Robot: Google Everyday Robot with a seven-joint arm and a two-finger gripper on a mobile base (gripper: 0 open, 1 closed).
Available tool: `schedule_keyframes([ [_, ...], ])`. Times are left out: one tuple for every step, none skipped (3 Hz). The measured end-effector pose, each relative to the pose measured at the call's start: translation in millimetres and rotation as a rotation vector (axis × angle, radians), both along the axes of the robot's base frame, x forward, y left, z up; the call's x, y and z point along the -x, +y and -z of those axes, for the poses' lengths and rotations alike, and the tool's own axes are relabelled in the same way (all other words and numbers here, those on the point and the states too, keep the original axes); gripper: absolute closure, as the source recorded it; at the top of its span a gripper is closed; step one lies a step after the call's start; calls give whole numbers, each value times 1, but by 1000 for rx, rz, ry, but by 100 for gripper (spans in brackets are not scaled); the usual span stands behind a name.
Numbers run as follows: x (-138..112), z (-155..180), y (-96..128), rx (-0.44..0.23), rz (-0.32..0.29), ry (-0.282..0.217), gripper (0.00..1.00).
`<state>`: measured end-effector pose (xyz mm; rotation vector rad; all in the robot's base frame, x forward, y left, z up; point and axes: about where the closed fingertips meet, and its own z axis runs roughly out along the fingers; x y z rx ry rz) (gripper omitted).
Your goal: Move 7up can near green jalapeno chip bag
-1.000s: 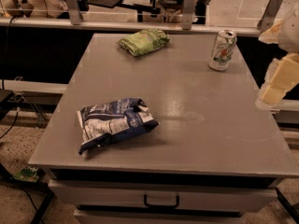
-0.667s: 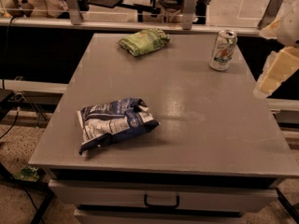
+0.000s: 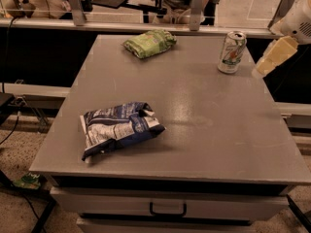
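Note:
The 7up can (image 3: pixel 232 52) stands upright near the far right edge of the grey table (image 3: pixel 209 130). The green jalapeno chip bag (image 3: pixel 149 42) lies at the far middle of the table, well to the left of the can. My gripper (image 3: pixel 272 59) hangs at the right edge of the view, just right of the can and a little off the table's side, holding nothing.
A larger dark-blue and white chip bag (image 3: pixel 118 128) lies on the near left part of the table. A drawer with a handle (image 3: pixel 167 209) sits under the tabletop. A rail and chairs stand behind the table's far edge.
My gripper has come down and shifted slightly left, closer to the can. The can and both bags have not moved.

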<state>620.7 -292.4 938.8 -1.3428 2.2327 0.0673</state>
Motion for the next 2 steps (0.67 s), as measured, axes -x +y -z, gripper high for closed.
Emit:
schedule_keyframes([
  [-33, 10, -3, -44, 45, -6, 0],
  [-76, 24, 4, -78, 101, -27, 0],
])
